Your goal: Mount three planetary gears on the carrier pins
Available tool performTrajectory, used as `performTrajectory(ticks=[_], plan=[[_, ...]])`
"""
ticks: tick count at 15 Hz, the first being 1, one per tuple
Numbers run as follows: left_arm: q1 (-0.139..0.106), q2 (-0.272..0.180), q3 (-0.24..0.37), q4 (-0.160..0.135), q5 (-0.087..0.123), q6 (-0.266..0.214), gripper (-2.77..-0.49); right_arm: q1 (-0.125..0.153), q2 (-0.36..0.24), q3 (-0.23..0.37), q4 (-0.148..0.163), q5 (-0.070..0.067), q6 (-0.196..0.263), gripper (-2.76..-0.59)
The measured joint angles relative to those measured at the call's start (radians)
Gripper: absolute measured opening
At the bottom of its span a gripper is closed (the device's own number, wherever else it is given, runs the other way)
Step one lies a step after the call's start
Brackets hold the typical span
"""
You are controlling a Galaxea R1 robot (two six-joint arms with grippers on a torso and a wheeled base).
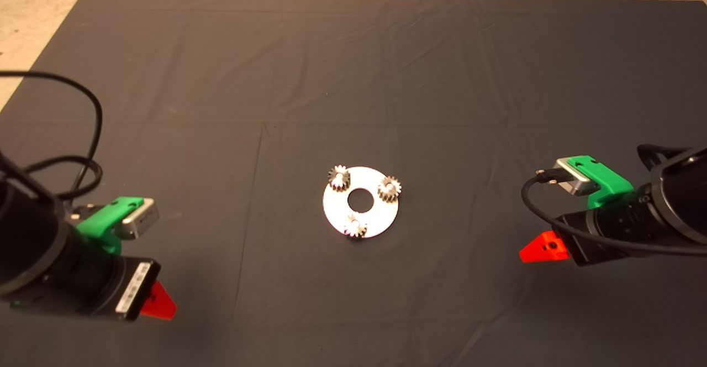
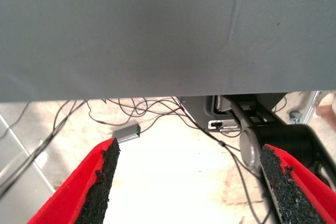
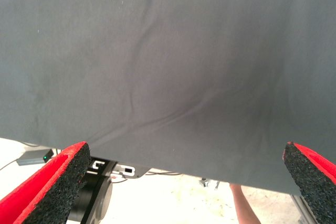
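Head view is showing the silvery disc (image 1: pixel 337 212) lying near the middle of the dark mat (image 1: pixel 353 68), with 3 planetary gears (image 1: pixel 338 178) (image 1: pixel 389 188) (image 1: pixel 355 227) sitting on it in a triangle around the central hole, each at a carrier pin. The left gripper (image 2: pixel 189 182) is waiting at the lower left, the right gripper (image 3: pixel 184 182) at the right edge; both are holding their jaws open and gripping nothing.

Carrier pins (image 1: pixel 354 224) hidden (gears (image 1: pixel 389 188) cover them).
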Motion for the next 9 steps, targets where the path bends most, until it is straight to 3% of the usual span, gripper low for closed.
performTrajectory(ticks=[2,9], plan=[[-0.01,0.039,0.009,0.001,0.0,-0.054,-1.37,0.0,0.001,0.008,0.0,0.0,0.011,-0.61],[-0.011,0.063,0.029,0.001,0.0,-0.067,-1.37,0.0,0.006,0.011,0.0,0.0,0.014,-0.61]])
